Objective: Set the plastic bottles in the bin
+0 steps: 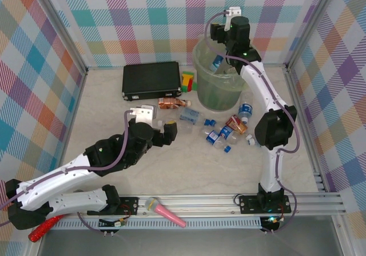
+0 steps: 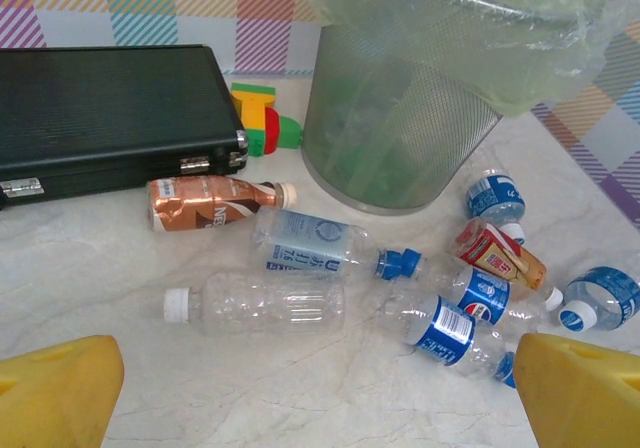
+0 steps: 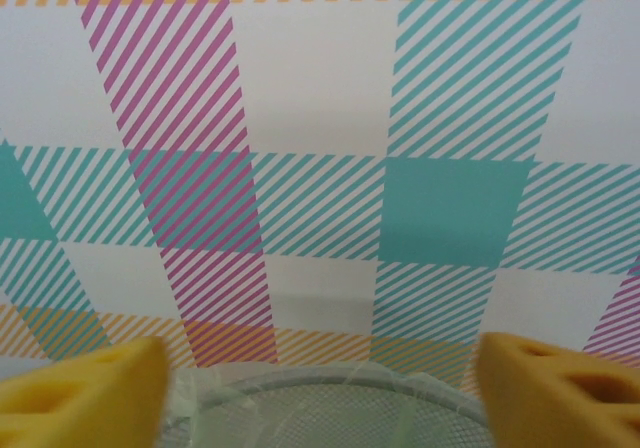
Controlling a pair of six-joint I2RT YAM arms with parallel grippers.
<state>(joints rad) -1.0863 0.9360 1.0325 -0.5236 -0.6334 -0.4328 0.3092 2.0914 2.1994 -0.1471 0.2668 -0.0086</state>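
The right tool (image 3: pixel 322 368) hangs with its yellow fingers (image 3: pixel 85 393) spread wide and nothing between them. Directly beneath it is the rim of the pale-green lined bin (image 3: pixel 330 420), with the plaid wall beyond. From above, a blue-labelled bottle (image 1: pixel 217 61) shows inside the bin's mouth, just under this tool.

The left tool (image 2: pixel 320 408) is also wide open and empty, well above the desk (image 2: pixel 120 278). Straight ahead of it and nearest lies a clear bottle with a white cap (image 2: pixel 255 304). Just past that is a pale-blue-labelled bottle (image 2: pixel 310 244), and farther to its left a copper-brown bottle (image 2: pixel 205 204). Ahead to its right lie crushed blue-labelled bottles (image 2: pixel 442 330) in a loose cluster with a red-and-orange one (image 2: pixel 500 258). The bin stands beyond them, with a flat black case (image 2: pixel 100 118) ahead on the left and coloured toy blocks (image 2: pixel 260 123) between case and bin.
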